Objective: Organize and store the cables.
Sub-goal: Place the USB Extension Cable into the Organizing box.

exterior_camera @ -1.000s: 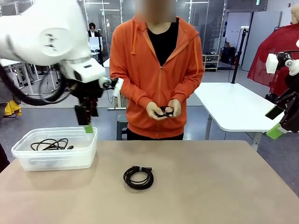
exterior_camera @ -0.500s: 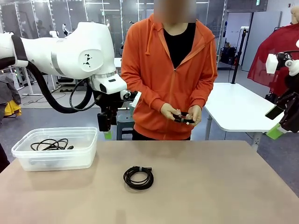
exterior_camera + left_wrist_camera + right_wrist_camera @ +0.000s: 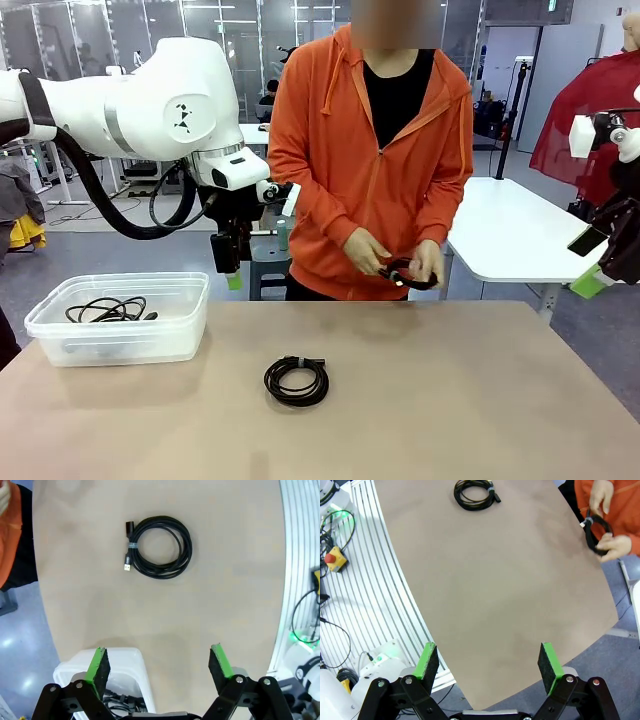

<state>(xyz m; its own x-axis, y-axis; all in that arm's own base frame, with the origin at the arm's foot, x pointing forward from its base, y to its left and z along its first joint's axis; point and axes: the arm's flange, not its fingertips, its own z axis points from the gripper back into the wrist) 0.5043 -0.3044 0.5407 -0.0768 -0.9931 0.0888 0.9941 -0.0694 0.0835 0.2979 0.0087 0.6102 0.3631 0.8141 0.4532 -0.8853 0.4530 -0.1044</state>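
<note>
Bin: at the table's left end we see a clear plastic bin (image 3: 45,312); the left wrist view catches its white corner (image 3: 127,667) just beside the left-hand pad.
Cables in the bin: we make out loose black cables (image 3: 108,310) lying on the bin's floor, toward its left half.
Left gripper: we find the left gripper (image 3: 228,262) hanging above the table's far edge, just right of the bin and apart from it. In its own view (image 3: 160,662) the green pads stand wide apart with nothing between them, the bin's corner and bare tabletop below.
Coil on the table: one black cable coil (image 3: 296,381) lies flat near the middle of the table (image 3: 480,400), tied with a band, its plug ends side by side (image 3: 159,546). We see it well apart from both grippers and from the bin (image 3: 475,490).
Person's hands: across the table, the person's hands (image 3: 366,250) are together at waist height, holding a second black coil (image 3: 408,277) above the far edge (image 3: 596,530).
Right gripper: we see the right gripper (image 3: 489,662) off the table's right side, jaws spread wide and empty, looking down over the table edge.
</note>
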